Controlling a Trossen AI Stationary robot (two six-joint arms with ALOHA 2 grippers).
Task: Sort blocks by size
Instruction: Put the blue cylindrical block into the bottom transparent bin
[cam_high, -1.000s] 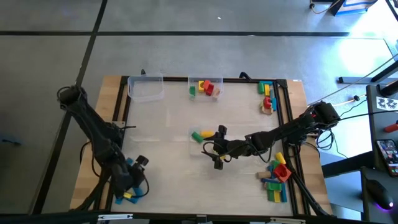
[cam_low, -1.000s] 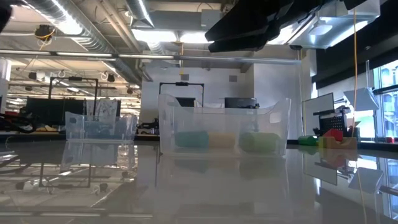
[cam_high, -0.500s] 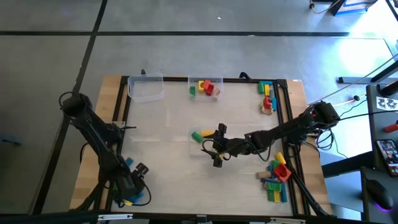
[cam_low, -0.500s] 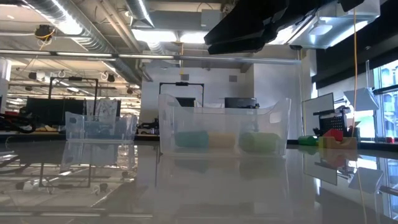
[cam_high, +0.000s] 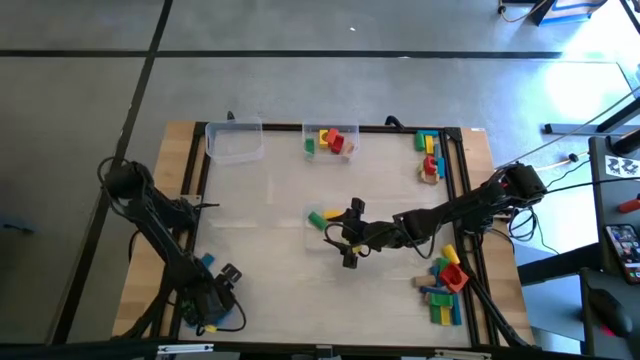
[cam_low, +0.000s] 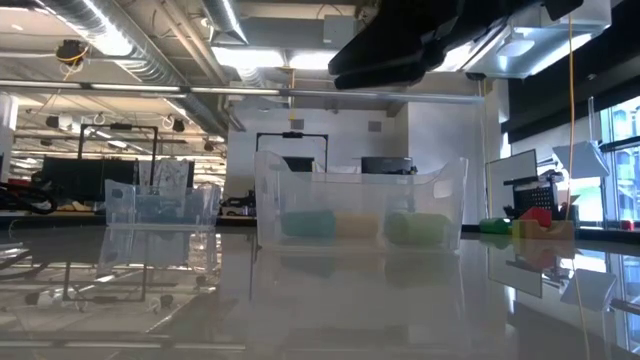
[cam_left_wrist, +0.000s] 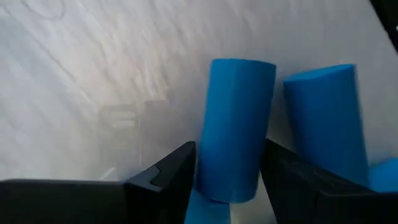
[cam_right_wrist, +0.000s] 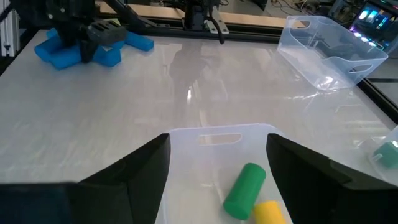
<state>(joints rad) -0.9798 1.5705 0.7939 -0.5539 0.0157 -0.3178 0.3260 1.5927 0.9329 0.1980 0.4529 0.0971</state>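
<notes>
Blue blocks (cam_high: 207, 263) lie in a small pile at the table's near left corner. My left gripper (cam_high: 213, 305) points down over that pile, open, its two fingers either side of a blue cylinder block (cam_left_wrist: 236, 124); another blue block (cam_left_wrist: 326, 124) lies beside it. My right gripper (cam_right_wrist: 217, 180) hangs open and holds nothing at the table's middle, over a clear tub (cam_right_wrist: 186, 140). A green cylinder (cam_right_wrist: 244, 190) and a yellow block (cam_right_wrist: 270, 211) lie in that tub. My left gripper has come at the blue cylinder from above, its fingers (cam_left_wrist: 177, 171) close along the cylinder's two long sides (cam_left_wrist: 208, 155). Whether they touch it, I cannot tell. The cylinder lies among the other blue blocks.
A bare clear tub (cam_high: 234, 140) stands at the far left, and another tub (cam_high: 330, 140) beside it holds red, yellow and green blocks. Loose blocks lie at the far right (cam_high: 430, 157) and in a heap at the near right (cam_high: 446, 285).
My left gripper has come down and moved toward the table's near edge, onto the blue pile, tipping to point more steeply down. Its fingers have stayed the same distance apart.
</notes>
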